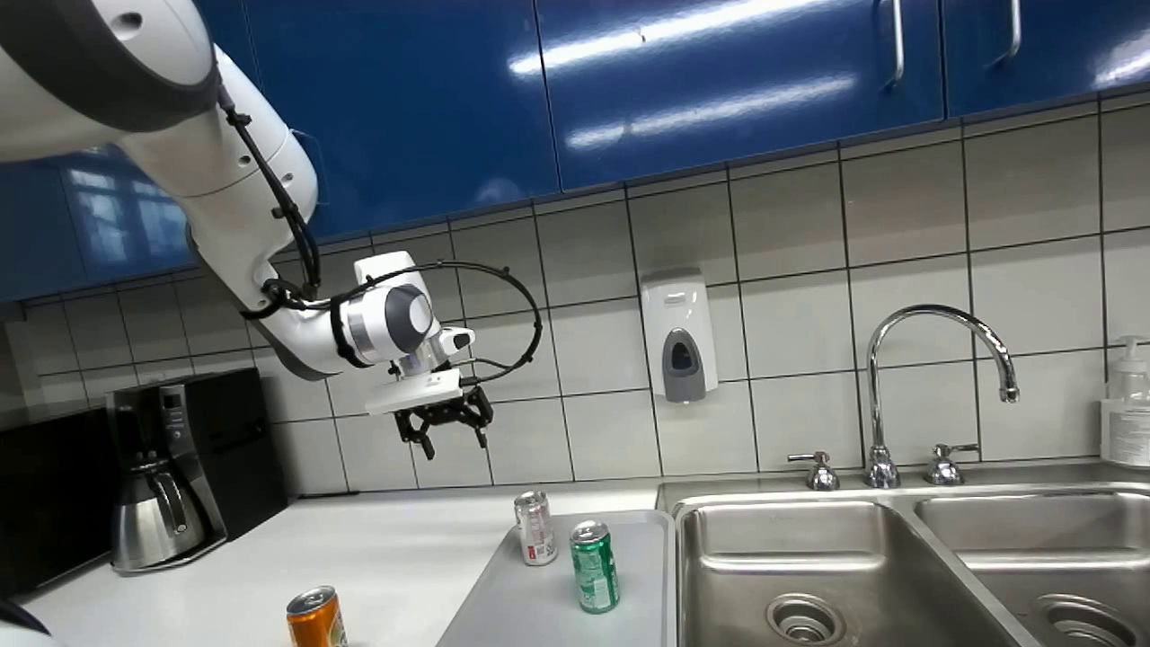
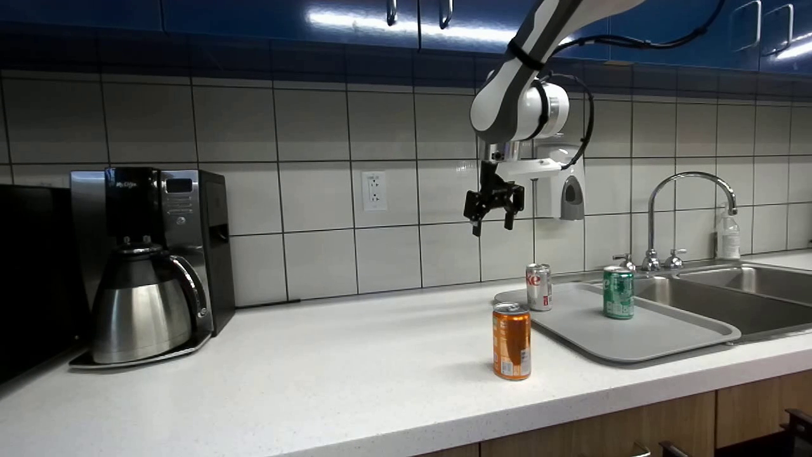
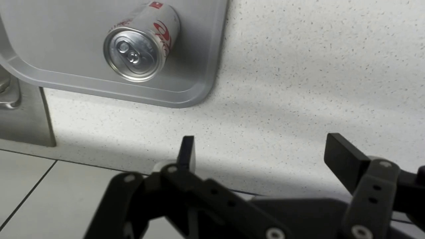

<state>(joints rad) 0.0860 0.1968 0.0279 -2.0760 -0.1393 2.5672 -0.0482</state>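
In wrist view, hanging w/ wide-spread gripper (image 3: 260,149), grasping nothing. Could topple silver can (image 3: 142,41), upright on tray (image 3: 73,56) at approx 10 o'clock from gripper, if lowered off-centre w/o straddling it. Might scrape wall (image 3: 69,196), approx 8 o'clock, if drifting that way. In an ext. view, could clip green can (image 2: 618,292) (3 o'clock of silver can) or orange can (image 2: 511,343) (7 o'clock) if swung low & wide.

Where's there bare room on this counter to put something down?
The widest bare patch is the white counter between the coffee maker and the orange can. The gray tray has room in front of the silver can and green can. It's tightest where the coffee maker stands beside a black object.
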